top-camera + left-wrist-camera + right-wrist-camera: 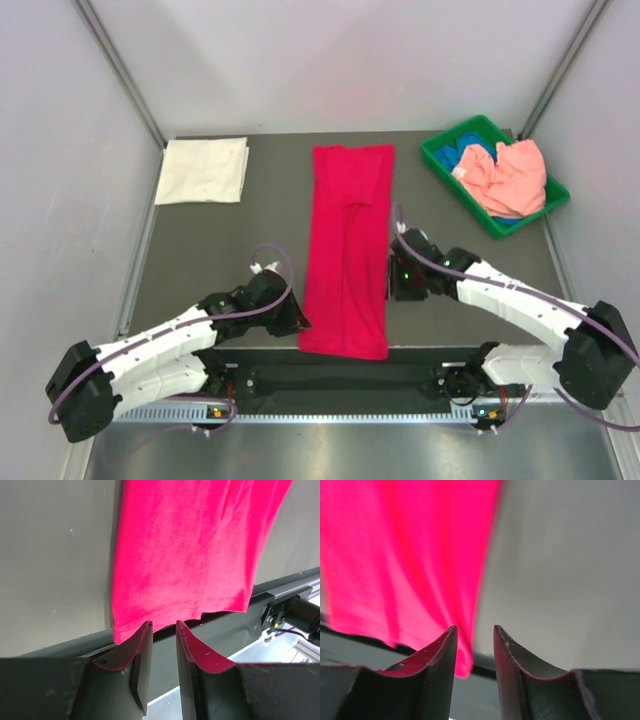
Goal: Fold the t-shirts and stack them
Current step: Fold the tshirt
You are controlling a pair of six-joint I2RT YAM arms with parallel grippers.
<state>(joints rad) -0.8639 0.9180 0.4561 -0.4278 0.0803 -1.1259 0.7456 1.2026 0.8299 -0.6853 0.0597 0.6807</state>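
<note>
Approx. one shirt of four finished, judging by layout.

Taking crimson t-shirt (347, 265) as ref: spread flat on table (210, 260) as long narrow strip, sides turned in, collar end far, hem end nearest the arm bases. Not yet folded crosswise, so only part-done.

Far-left of crimson t-shirt, well apart: white t-shirt (203, 170), folded square, prob. base of the stack.

Far-right of it: green bin (497, 225) w/ salmon-pink t-shirt (510, 175) crumpled on top and blue t-shirt (450, 157) bunched beneath/beside. Both unfolded, not yet started.

Left gripper (164, 624): at near-left corner of crimson t-shirt, tips right up against hem. Jaws parted a little, nothing between them, so released.

Right gripper (474, 627): just beside right edge of crimson t-shirt, approx. mid-length. Jaws likewise parted, cloth edge next to one finger but not pinched. Released, as far as wrist view shows.

Left to do, est.:
- fold crimson strip crosswise once or twice
- carry it over onto white t-shirt
- fetch, flatten, fold and stack the two from the bin

Well under halfway overall. Next grasp prob. at hem corners of crimson t-shirt, given where both sets of tips sit.
</note>
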